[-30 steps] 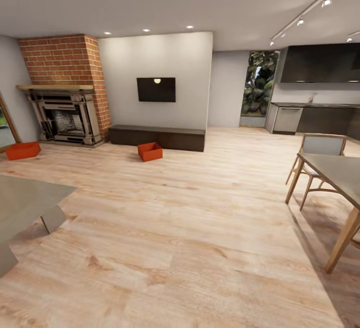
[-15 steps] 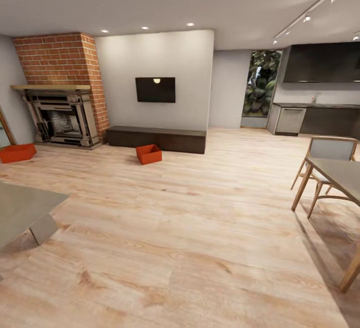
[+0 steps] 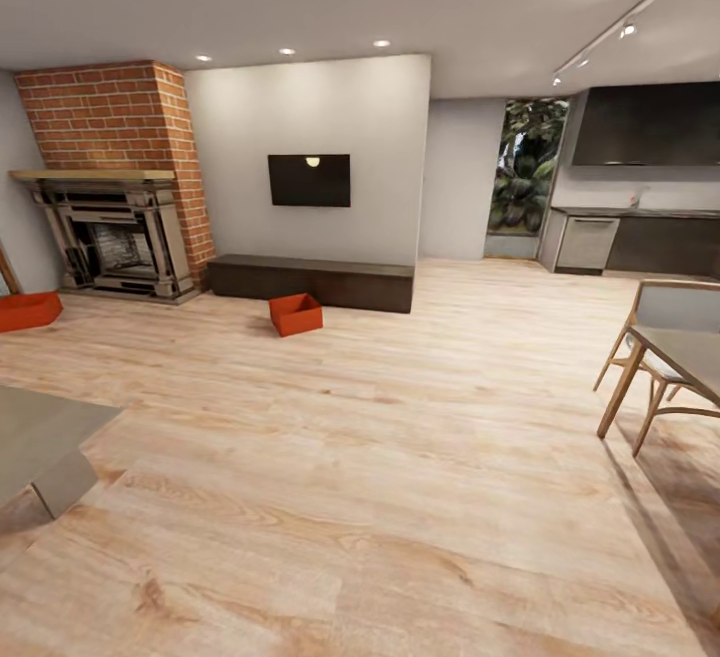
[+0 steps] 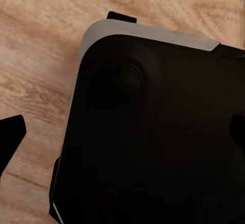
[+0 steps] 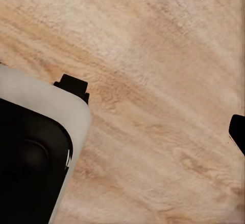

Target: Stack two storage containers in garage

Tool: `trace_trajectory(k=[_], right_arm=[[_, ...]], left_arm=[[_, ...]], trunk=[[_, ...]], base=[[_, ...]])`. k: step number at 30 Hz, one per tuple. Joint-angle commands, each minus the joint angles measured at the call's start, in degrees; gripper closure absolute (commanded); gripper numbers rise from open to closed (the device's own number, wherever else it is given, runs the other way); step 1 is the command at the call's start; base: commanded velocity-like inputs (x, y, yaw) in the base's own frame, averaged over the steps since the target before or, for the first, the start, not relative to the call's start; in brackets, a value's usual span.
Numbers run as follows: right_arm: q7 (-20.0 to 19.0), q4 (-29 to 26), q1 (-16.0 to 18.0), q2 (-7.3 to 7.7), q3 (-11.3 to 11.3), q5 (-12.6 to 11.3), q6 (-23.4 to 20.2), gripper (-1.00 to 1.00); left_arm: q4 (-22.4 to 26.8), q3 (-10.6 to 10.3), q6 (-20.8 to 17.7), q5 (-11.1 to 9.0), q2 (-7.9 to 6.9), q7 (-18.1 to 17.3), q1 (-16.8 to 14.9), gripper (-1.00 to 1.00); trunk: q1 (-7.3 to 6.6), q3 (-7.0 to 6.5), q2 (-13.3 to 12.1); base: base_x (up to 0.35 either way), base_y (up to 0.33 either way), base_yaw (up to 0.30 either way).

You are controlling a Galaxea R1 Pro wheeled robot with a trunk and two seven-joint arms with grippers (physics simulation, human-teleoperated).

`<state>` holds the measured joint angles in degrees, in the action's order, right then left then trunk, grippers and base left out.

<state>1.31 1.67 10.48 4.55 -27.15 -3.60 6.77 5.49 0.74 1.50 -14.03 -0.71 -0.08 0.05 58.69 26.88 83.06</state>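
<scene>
Though both tools pointed at wood flooring, open and empty, the near bin [image 3: 296, 314] and far bin [image 3: 28, 310] looked light, stiff, slick-walled, best pinched at the rim.

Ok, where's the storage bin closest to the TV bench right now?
In the head view, that storage container sits on the wood floor left of centre, just in front of the long dark bench under the TV.
</scene>
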Motion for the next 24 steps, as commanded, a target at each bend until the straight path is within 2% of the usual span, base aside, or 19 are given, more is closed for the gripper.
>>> trace_trajectory(k=[1, 24], right_arm=[[0.09, 0.18, 0.06, -0.02, -0.46, -0.37, 0.35, -1.00], [0.71, 0.18, 0.06, 0.04, -0.51, -0.18, 0.47, -1.00]], left_arm=[[0.05, 0.05, 0.09, -0.24, 0.00, -0.01, 0.01, -1.00], [0.03, 0.05, 0.09, -0.19, 0.01, 0.08, 0.00, -1.00]], trunk=[[0.03, 0.05, 0.02], [0.03, 0.05, 0.02]], base=[[0.330, 0.000, 0.000], [0.330, 0.000, 0.000]])
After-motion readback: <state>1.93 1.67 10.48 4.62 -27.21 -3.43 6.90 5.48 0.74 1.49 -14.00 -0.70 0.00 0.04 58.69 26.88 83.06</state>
